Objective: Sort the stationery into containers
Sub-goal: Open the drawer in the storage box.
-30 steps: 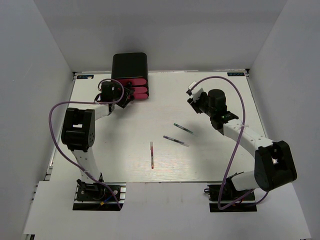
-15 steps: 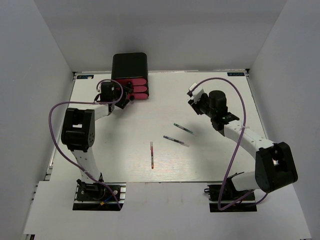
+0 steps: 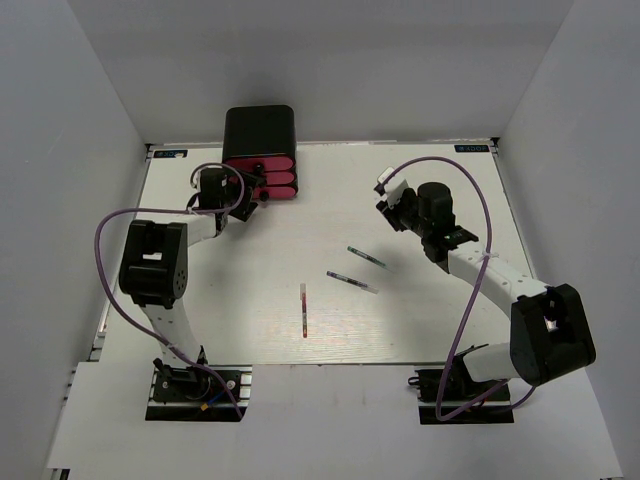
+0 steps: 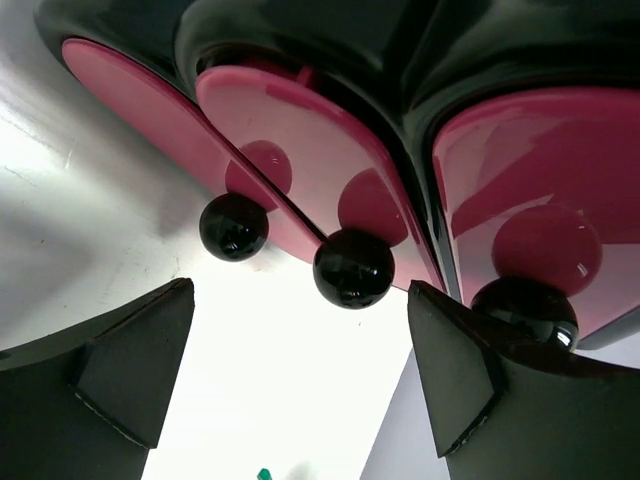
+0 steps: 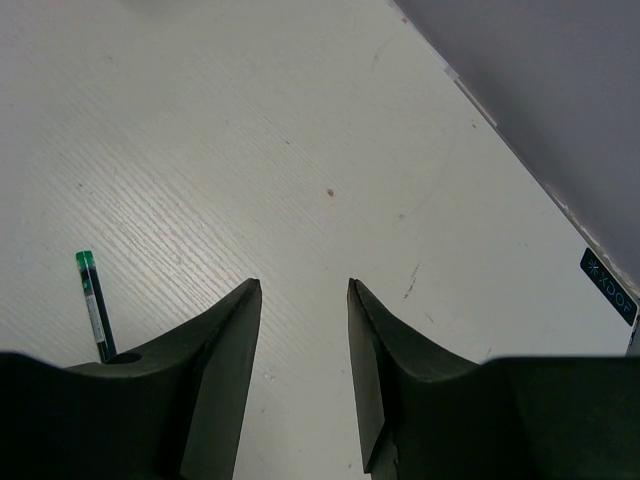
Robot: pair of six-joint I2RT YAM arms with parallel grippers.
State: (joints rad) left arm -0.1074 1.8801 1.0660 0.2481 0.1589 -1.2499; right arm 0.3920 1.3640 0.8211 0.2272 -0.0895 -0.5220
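Left gripper (image 4: 300, 400) spread wide, empty, just short of the middle drawer knob (image 4: 352, 268) (neighbouring knobs (image 4: 233, 226) close either side). Centre on it, close squarely, pull straight out.

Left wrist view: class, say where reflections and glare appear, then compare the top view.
Left wrist view: glossy pink drawers mirror their black knobs, and the table beneath is blown out white. Top external view: evenly lit, faint shadows only.
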